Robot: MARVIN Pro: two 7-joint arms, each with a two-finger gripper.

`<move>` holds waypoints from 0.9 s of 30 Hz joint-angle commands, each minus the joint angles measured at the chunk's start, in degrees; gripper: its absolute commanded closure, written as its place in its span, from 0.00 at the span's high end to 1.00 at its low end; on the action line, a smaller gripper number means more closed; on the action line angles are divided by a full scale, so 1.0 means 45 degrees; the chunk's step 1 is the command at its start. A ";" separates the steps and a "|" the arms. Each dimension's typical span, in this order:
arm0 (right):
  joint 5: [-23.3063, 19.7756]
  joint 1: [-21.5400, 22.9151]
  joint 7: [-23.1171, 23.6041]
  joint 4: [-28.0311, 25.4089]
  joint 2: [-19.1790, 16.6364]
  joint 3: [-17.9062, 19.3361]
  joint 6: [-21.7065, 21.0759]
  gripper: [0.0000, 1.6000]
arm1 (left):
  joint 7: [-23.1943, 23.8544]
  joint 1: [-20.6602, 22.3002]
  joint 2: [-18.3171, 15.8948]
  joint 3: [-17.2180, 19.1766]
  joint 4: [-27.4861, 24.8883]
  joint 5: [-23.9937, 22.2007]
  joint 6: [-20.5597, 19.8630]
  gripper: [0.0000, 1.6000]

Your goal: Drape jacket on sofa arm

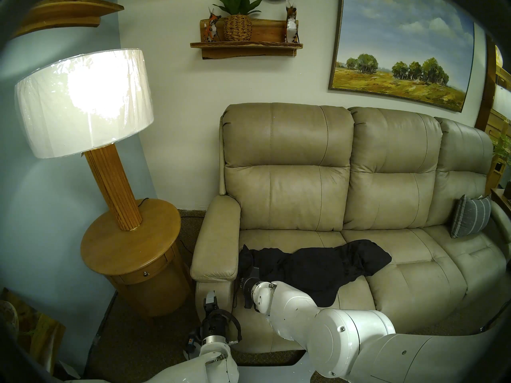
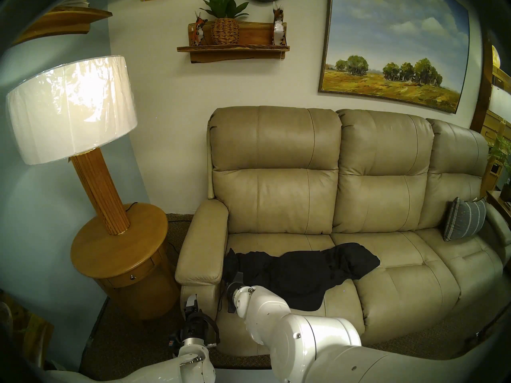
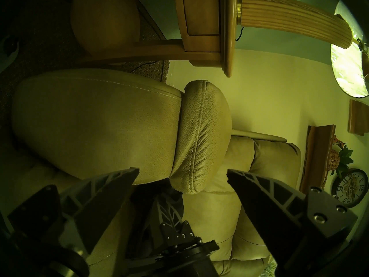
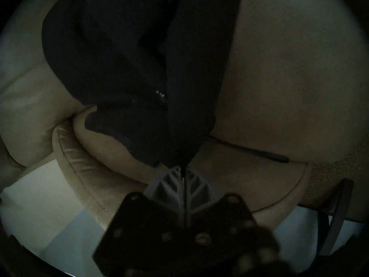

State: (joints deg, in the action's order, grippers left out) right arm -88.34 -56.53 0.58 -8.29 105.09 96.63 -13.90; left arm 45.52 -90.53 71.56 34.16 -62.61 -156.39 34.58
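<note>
The black jacket [image 1: 318, 266] [image 2: 304, 272] lies crumpled across the left and middle seats of the beige sofa. Its left end bunches up against the inner side of the sofa arm [image 1: 218, 241] [image 2: 203, 247]. My right gripper [image 1: 250, 272] [image 2: 235, 276] reaches in at that end. In the right wrist view the gripper [image 4: 182, 167] is shut, with the jacket [image 4: 139, 70] pinched at its tips. My left gripper [image 1: 211, 296] [image 3: 182, 172] hovers low before the squared front end of the sofa arm [image 3: 201, 134], open and holding nothing.
A round wooden side table [image 1: 130, 241] with a tall lit lamp [image 1: 83, 103] stands just left of the sofa arm. A grey striped cushion [image 1: 470, 216] leans at the sofa's far right. Carpet lies in front of the sofa.
</note>
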 commanded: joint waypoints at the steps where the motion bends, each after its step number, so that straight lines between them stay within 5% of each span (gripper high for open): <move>1: 0.0741 0.0829 0.0263 -0.0437 0.0503 -0.0817 -0.0762 0.00 | 0.0083 -0.0034 0.0014 -0.0003 -0.0086 0.0028 -0.0008 1.00; 27: 0.2130 0.2095 -0.0408 -0.1461 0.1501 -0.1892 -0.0891 0.00 | 0.0005 -0.0024 0.0039 0.0031 -0.0036 0.0059 -0.0008 1.00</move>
State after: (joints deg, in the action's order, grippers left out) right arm -78.69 -53.25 -3.15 -9.70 105.66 89.28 -15.86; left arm 45.32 -90.58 71.64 34.35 -62.51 -156.20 34.58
